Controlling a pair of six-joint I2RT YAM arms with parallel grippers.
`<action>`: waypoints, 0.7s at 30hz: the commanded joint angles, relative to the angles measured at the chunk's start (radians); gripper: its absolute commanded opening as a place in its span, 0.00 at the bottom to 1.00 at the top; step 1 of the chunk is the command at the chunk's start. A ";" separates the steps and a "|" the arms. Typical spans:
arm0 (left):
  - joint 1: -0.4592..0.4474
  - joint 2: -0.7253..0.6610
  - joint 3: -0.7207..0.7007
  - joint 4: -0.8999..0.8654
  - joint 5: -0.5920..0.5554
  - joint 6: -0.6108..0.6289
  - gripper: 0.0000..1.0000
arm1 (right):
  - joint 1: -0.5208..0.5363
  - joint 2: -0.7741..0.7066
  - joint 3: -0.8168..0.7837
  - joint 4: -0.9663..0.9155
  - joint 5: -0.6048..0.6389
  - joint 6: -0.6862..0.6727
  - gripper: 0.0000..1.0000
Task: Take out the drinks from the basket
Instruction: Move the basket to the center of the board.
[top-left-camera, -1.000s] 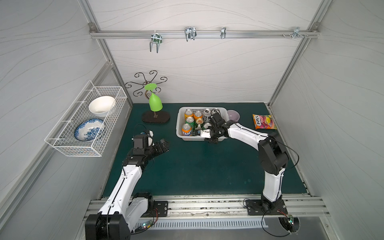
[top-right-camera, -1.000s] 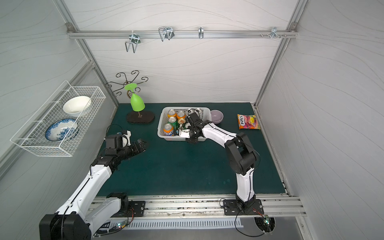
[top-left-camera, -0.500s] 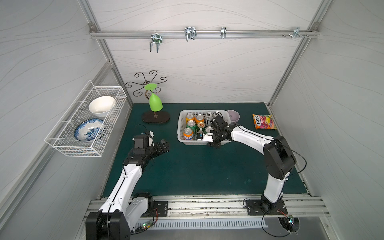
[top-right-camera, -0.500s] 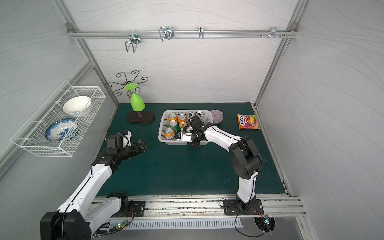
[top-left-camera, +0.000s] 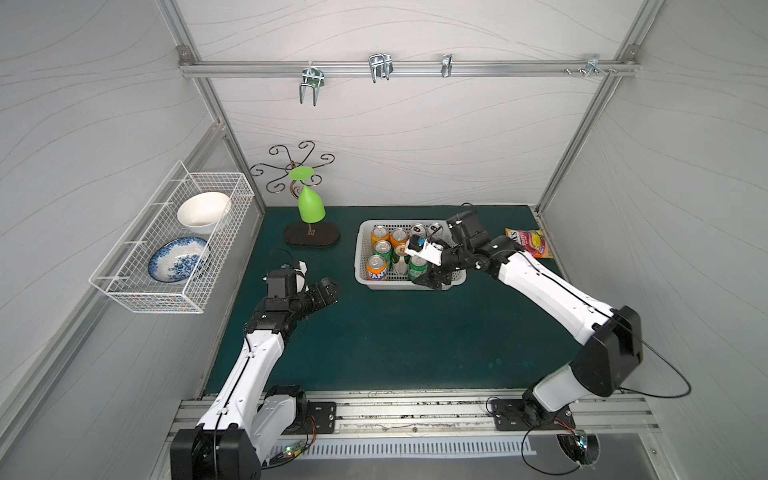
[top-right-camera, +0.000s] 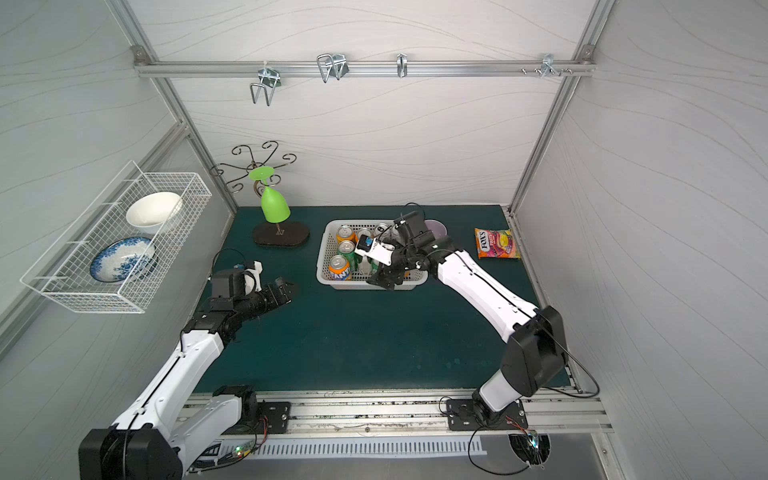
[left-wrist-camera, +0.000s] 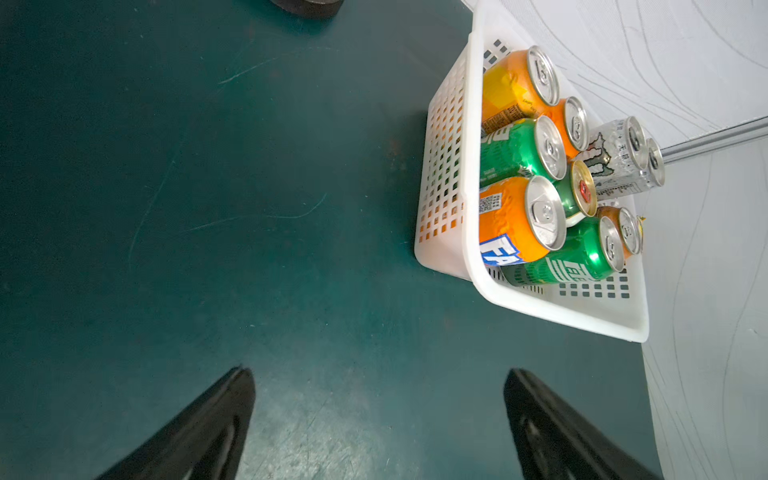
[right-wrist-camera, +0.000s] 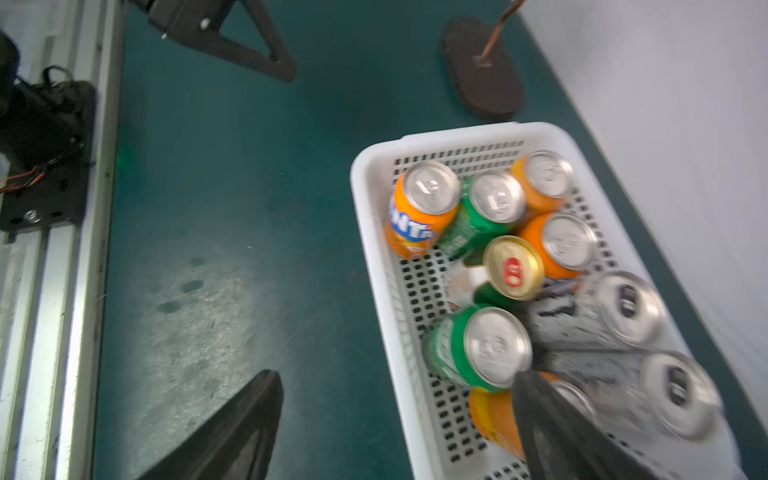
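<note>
The white basket (top-left-camera: 360, 249) (top-right-camera: 322, 259) stands at the back middle of the green mat, with several drinks upright in it. Among them are an orange can (top-left-camera: 376, 268) (right-wrist-camera: 419, 208), a green can (left-wrist-camera: 519, 149), a gold-topped can (right-wrist-camera: 514, 267) and two slim silver cans (right-wrist-camera: 627, 307). My right gripper (top-left-camera: 434, 282) (right-wrist-camera: 397, 376) is open and straddles the basket's front wall. One of its fingers is outside over the mat, the other inside over an orange can. My left gripper (top-left-camera: 330, 295) (left-wrist-camera: 379, 374) hangs open over bare mat left of the basket, holding nothing.
A candy bag (top-left-camera: 528, 242) lies right of the basket. A purple bowl (top-right-camera: 436, 227) sits just right of the basket. A green goblet (top-left-camera: 311, 205) hangs on a stand with a dark base (top-left-camera: 311, 235) at the back left. A wire rack (top-left-camera: 174, 237) with bowls is on the left wall.
My right gripper has gone from shut to open at the basket's front wall. The basket has slid a little toward the front. The left arm has not moved.
</note>
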 joint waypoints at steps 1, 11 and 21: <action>0.005 -0.007 0.091 0.016 0.028 0.013 0.98 | -0.089 -0.024 0.020 -0.033 0.020 0.201 0.97; -0.028 0.098 0.219 -0.012 0.031 0.069 0.98 | -0.182 0.132 0.138 -0.182 0.251 0.238 0.99; -0.028 0.150 0.185 -0.009 0.031 0.087 0.98 | -0.155 0.308 0.211 -0.198 0.345 0.200 0.95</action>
